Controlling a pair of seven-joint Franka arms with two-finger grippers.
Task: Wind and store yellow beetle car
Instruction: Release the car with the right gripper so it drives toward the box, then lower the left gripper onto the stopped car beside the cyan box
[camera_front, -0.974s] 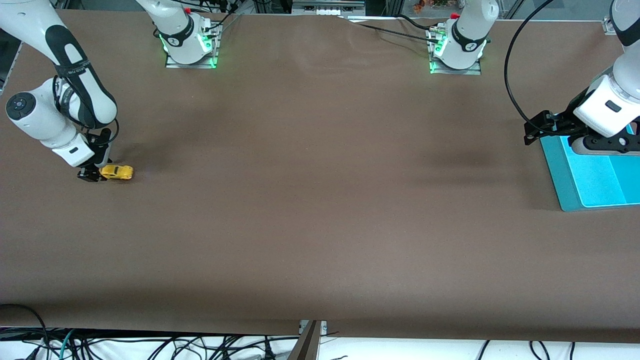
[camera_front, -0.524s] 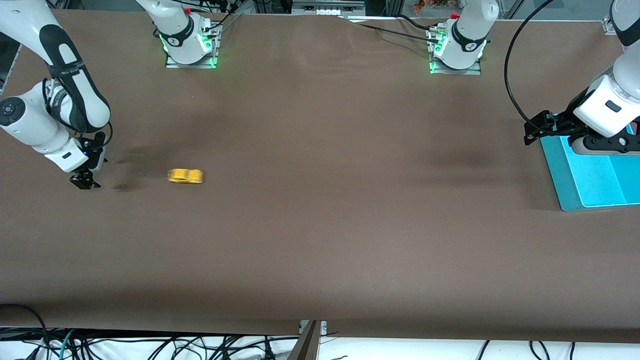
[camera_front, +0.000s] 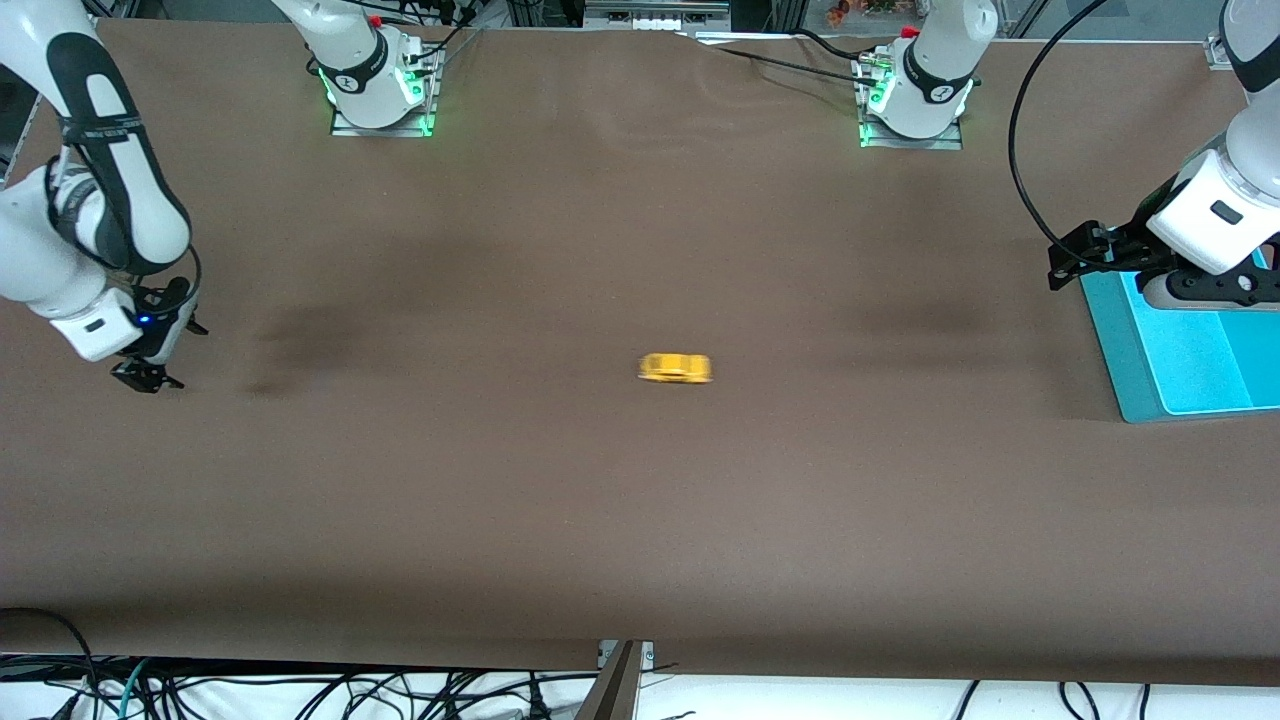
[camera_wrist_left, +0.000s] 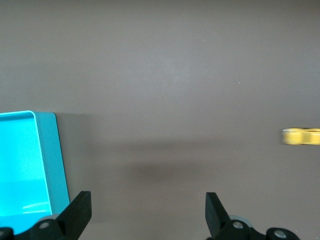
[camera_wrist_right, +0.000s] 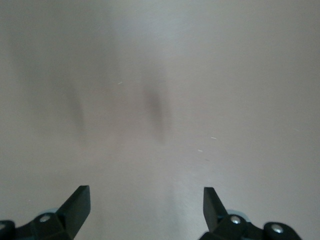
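- Yellow beetle car (camera_front: 676, 367) sits on the bare table (camera_front: 640, 520), about midway between the two ends, free of both grippers. Its outline is smeared along its length, so I judge it is rolling, not parked.
- Long axis of the car runs end to end of the table, pointing from the right arm's end toward the left arm's end. The left wrist view shows the same: car (camera_wrist_left: 301, 136) low and streaked, well apart from that camera.
- Right gripper (camera_front: 145, 377) hangs low over the table at the right arm's end, jaws spread wide, holding nothing. Right wrist view shows only bare cloth between its fingertips (camera_wrist_right: 79, 202). The car lies well apart from it, toward the left arm's end.
- Left gripper (camera_front: 1075, 262) waits over the corner of the teal tray (camera_front: 1110, 350) at the left arm's end, jaws spread and empty. The tray rim (camera_wrist_left: 52, 155) shows just beside one finger.
- Judgement: the car lies between the two grippers and neither is near. If it rolls on along its axis, the left arm becomes the nearer one, and it already stands at the tray.
- Risk, as a guess: a grab on a moving car would likely miss; jaws should close across its short width once it has stopped.
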